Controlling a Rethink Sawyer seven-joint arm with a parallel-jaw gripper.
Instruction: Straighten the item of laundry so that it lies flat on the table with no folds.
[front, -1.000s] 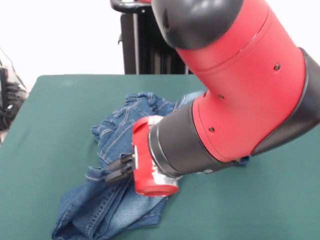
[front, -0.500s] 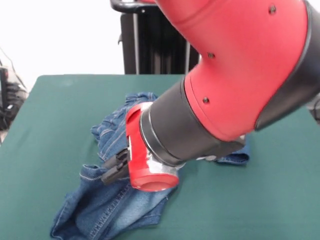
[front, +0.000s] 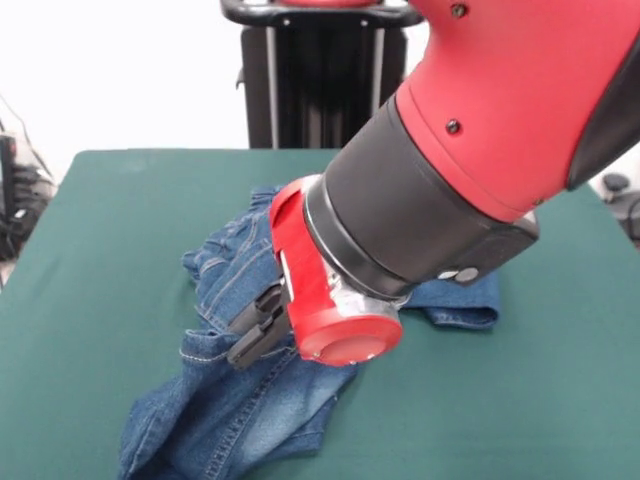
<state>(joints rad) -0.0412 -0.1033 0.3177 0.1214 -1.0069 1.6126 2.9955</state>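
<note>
Spreading across most of the frame, the green table lies under my red and black arm, which slants down from the upper right toward the lower middle. Below and left of the arm, the jeans sit crumpled in folds from the centre to the bottom left, with one leg poking out at the right from under my wrist. My gripper is against the denim, and its black fingers pinch the cloth.
</note>
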